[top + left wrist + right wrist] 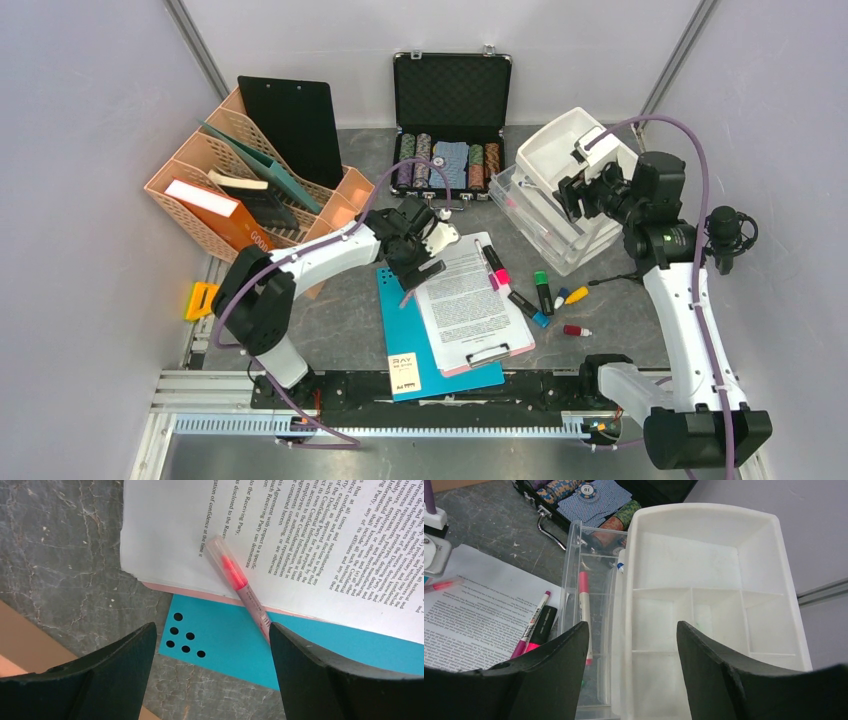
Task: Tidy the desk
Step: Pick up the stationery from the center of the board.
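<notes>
While your left gripper (211, 630) hangs spread and empty, a pink highlighter (235, 577) lies just ahead of its fingertips across the printed paper (310, 540), with the desk (60, 555) beneath. Your right gripper (631, 627) is also spread and holds nothing, with the white tray (704, 565) directly under it.

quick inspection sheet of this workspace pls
surface: dark mottled desk, crowded in the middle
job's things: clipboard with printed sheet over teal folder; pink highlighter lying on the sheet; loose markers beside it
clutter: file rack, open poker chip case, white tray resting on clear box
grippers: left gripper open above the pink highlighter; right gripper open at the white tray's rim
cables: purple cables along both arms
surroundings: pale grey walls, aluminium rail in front
</notes>
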Available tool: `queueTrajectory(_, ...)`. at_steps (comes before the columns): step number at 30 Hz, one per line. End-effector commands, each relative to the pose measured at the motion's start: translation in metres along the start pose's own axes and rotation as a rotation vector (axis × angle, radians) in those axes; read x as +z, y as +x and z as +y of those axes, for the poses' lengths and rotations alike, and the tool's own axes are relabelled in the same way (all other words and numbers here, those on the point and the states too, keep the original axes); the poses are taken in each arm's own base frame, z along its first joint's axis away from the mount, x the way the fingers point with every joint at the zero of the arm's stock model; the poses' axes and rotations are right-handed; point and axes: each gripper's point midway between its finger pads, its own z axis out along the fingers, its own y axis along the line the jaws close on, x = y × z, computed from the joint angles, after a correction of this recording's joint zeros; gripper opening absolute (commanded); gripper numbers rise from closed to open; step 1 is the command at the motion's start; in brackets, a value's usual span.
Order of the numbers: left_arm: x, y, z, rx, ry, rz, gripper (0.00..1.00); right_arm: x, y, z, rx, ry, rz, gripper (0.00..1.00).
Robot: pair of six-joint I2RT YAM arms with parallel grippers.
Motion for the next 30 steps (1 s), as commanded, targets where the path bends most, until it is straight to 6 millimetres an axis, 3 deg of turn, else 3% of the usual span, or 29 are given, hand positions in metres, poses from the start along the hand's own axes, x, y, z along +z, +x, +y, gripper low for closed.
queueTrajectory(1,0.008,-0.013,-0.004,-0.056,0.016,-0.053,0.85,-0.002,-0.015,-0.002,-0.015,0.029,-0.083,0.71)
queueTrajectory(8,0.018,0.001,-0.020,-0.077,0.083,-0.014,0.71,-0.002,-0.015,-0.005,-0.020,0.040,-0.072,0.70)
queueTrajectory(17,0.029,0.016,-0.037,-0.050,0.129,0.035,0.61,-0.002,-0.014,-0.008,-0.023,0.050,-0.063,0.70)
queueTrajectory(21,0.034,0.021,-0.046,-0.023,0.159,0.060,0.44,0.001,-0.009,-0.007,-0.012,0.046,-0.049,0.70)
queueTrajectory(25,0.028,0.016,-0.043,0.003,0.158,0.064,0.23,0.001,-0.008,-0.008,-0.015,0.047,-0.048,0.70)
queueTrajectory(30,-0.002,-0.018,-0.016,0.123,0.066,-0.002,0.02,0.000,-0.012,-0.009,-0.022,0.050,-0.051,0.70)
